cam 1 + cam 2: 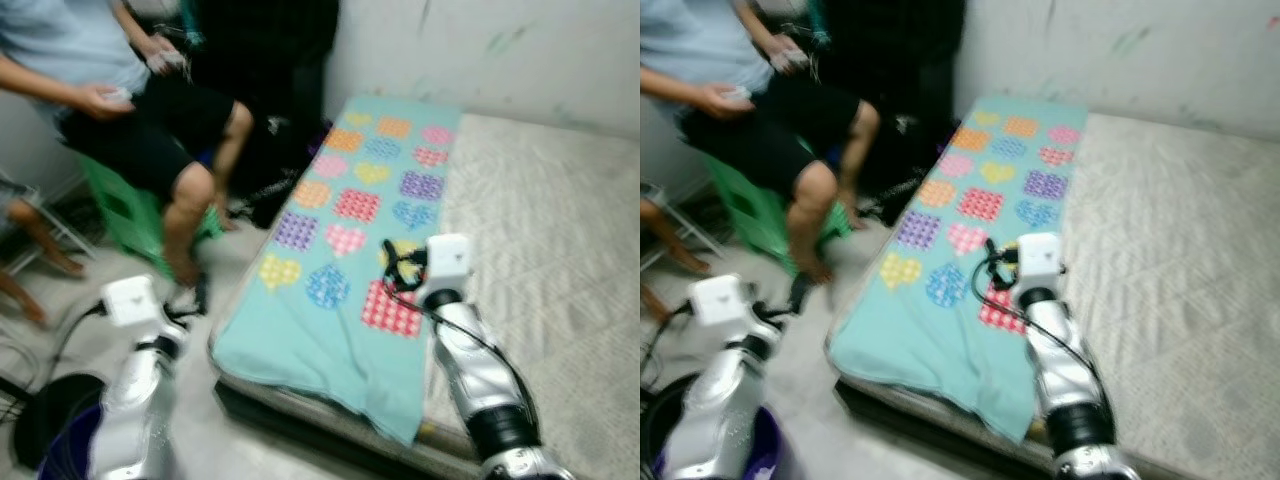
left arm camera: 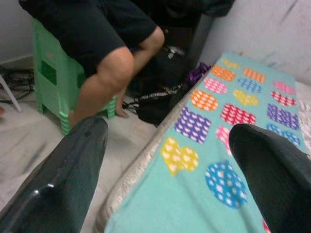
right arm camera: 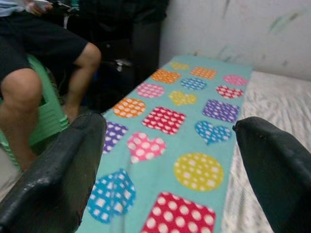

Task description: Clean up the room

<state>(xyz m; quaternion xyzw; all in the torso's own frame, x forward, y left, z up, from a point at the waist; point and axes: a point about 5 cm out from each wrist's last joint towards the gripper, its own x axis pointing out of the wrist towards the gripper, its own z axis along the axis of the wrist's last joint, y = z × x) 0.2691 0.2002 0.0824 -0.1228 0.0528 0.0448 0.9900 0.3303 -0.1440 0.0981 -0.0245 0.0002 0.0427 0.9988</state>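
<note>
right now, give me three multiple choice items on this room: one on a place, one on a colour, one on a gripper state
1. Where does the patterned blanket lie?
A. on the floor
B. along the mattress's left edge
C. on the stool

2. What colour is the stool under the seated person?
A. green
B. red
C. white

3. How are the right gripper's fingers?
A. shut on the blanket
B. shut, empty
C. open, empty

Answers:
1 B, it lies flat along that edge.
2 A, green plastic shows beside the legs.
3 C, the right wrist view shows a wide gap between them.

You are looking at a person (image 1: pixel 120 90) sitting on a green stool (image 1: pixel 125 215) beside the wall (image 1: pixel 520 50).
</note>
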